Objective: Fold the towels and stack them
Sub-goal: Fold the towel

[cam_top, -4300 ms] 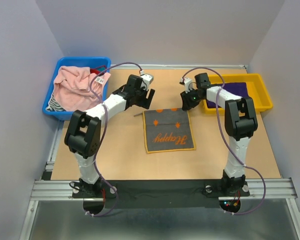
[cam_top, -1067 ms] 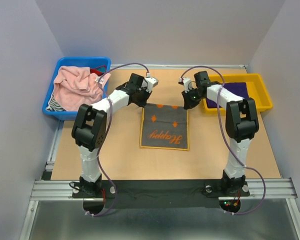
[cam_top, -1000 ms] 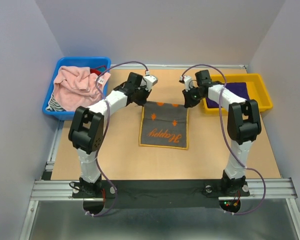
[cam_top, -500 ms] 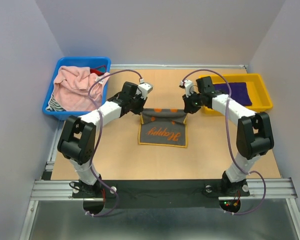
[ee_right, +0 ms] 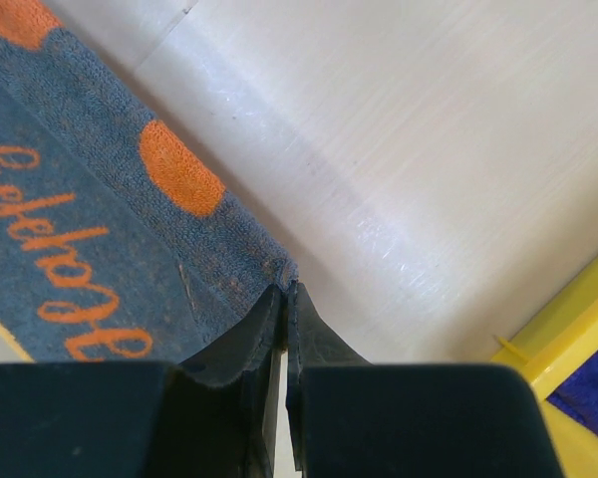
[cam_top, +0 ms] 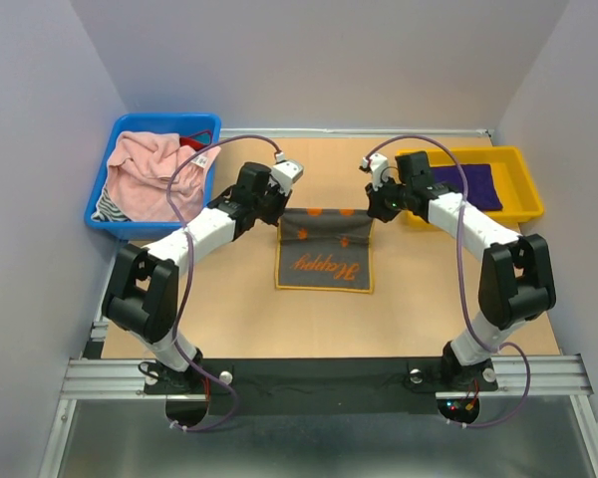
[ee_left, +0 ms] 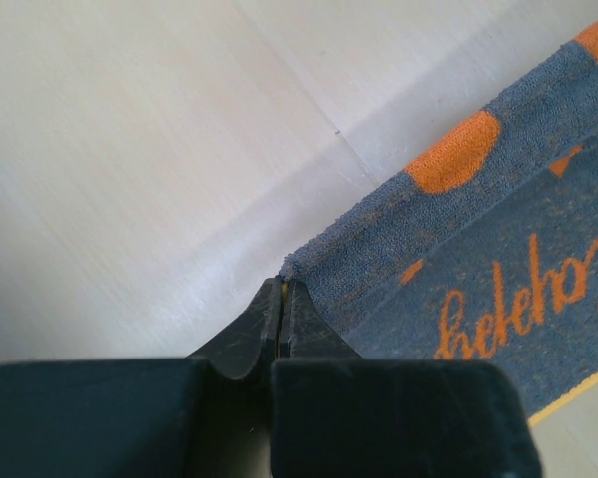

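Note:
The grey-and-orange "Happy" towel [cam_top: 324,254] lies mid-table with its far edge lifted off the wood. My left gripper [cam_top: 279,211] is shut on the towel's far left corner [ee_left: 291,267]. My right gripper [cam_top: 375,211] is shut on its far right corner [ee_right: 284,271]. Both corners hang above the table, and the near part of the towel with the lettering still lies flat. A dark purple towel [cam_top: 468,186] lies in the yellow tray [cam_top: 523,204] at the right. A crumpled pale pink towel [cam_top: 149,174] fills the blue bin [cam_top: 105,221] at the far left.
A striped cloth [cam_top: 108,207] shows under the pink towel in the blue bin. The yellow tray's rim [ee_right: 568,339] shows close to my right gripper. Bare wooden table [cam_top: 429,299] surrounds the grey towel.
Both grippers have lifted the towel's far corners; the far edge now stands raised and the towel looks shorter from above.

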`<action>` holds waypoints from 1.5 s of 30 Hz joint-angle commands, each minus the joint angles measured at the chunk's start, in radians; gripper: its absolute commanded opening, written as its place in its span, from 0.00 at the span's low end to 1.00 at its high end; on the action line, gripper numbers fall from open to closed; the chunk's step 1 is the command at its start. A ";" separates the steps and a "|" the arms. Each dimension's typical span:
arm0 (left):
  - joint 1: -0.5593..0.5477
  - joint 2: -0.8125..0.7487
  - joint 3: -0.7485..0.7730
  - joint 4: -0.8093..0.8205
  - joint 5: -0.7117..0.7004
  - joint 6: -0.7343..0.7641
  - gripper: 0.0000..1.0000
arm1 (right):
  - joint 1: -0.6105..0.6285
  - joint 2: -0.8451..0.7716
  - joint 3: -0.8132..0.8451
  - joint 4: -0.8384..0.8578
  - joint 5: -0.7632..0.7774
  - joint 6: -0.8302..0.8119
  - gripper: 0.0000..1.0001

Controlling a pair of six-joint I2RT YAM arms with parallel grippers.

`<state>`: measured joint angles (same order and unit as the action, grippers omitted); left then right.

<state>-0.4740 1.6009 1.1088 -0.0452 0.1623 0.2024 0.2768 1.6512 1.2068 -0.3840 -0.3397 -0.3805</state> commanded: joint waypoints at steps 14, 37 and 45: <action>-0.049 -0.078 -0.197 0.332 -0.271 0.198 0.00 | 0.100 -0.007 -0.165 0.375 0.318 -0.245 0.03; -0.167 -0.299 -0.380 0.209 -0.376 -0.043 0.00 | 0.208 -0.300 -0.472 0.557 0.387 -0.204 0.04; -0.169 -0.306 -0.386 0.099 -0.313 -0.191 0.00 | 0.216 -0.366 -0.564 0.531 0.295 -0.113 0.01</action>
<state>-0.6510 1.3354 0.7406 0.1440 -0.1303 0.0895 0.4984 1.3338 0.6617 0.1402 -0.0383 -0.5312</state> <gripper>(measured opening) 0.036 0.072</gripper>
